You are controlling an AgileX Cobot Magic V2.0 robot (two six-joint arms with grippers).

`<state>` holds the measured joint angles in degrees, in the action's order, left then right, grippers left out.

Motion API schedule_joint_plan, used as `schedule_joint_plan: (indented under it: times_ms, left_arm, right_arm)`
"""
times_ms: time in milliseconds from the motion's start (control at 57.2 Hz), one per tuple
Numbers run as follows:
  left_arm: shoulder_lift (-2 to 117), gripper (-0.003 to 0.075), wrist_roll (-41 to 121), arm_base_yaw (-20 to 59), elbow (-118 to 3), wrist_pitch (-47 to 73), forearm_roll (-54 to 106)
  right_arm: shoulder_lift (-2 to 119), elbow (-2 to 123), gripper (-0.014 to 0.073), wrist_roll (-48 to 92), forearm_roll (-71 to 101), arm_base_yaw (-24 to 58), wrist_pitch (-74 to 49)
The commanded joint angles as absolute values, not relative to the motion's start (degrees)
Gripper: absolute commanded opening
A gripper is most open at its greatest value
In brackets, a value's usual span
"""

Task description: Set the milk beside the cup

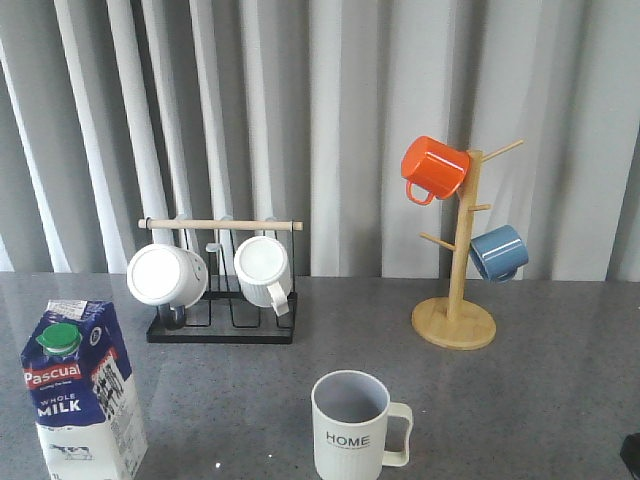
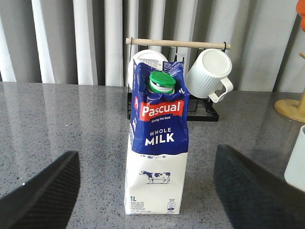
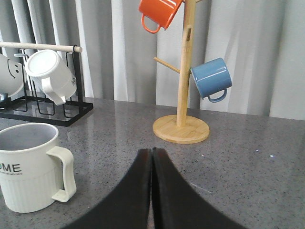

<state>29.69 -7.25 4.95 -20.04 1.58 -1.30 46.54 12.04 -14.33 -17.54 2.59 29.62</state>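
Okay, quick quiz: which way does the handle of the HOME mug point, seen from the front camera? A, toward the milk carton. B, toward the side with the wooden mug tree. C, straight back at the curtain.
B: in the front view the handle of the HOME mug sticks out on its right, the side of the wooden mug tree, away from the milk carton.

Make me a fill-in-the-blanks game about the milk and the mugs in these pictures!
1. The cap on the milk carton is coloured ____.
2. The word printed on the cup standing on the table is ____.
3. The mug at the top of the wooden mug tree is coloured ____.
4. The right gripper has its fingers ____, while the left gripper is open with the milk carton ahead of it.

Missing words: green; HOME; orange; shut
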Motion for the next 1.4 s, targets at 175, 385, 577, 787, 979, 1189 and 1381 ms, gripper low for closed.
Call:
schedule_joint_plan:
  times_ms: [175, 385, 577, 787, 979, 1189, 1381]
  left_arm:
    - [30.09, 0.0558, -7.12, 5.24, -22.03, -2.31, -1.13]
    - [30.09, 0.0558, -7.18, 5.24, -22.03, -2.31, -1.07]
    - [30.14, 0.0592, -7.23, 5.24, -22.03, -5.80, 1.86]
    - [36.44, 0.0734, -9.30, 5.45, -23.22, -16.09, 1.84]
    - [46.27, 0.0724, -9.76, 8.15, -30.27, -19.33, -2.15]
    - [58.46, 0.0722, -10.60, 8.21, -38.22, -19.84, -4.19]
    - [66.17, 0.0722, -13.78, 8.21, -40.04, -23.67, -4.19]
  right_arm:
    - [46.14, 13.91, -0.0006, -13.84, -17.45, 2.37, 33.66]
    - [46.14, 13.91, -0.0006, -13.84, -17.45, 2.37, 33.66]
    - [46.14, 13.91, -0.0006, -13.84, -17.45, 2.37, 33.66]
    - [46.14, 13.91, -0.0006, -13.84, -17.45, 2.37, 33.66]
    - [46.14, 13.91, -0.0006, -13.84, -17.45, 2.37, 33.66]
    - [46.14, 13.91, -0.0006, -13.84, -17.45, 2.37, 33.66]
    - [46.14, 13.91, -0.0006, -13.84, -17.45, 2.37, 33.66]
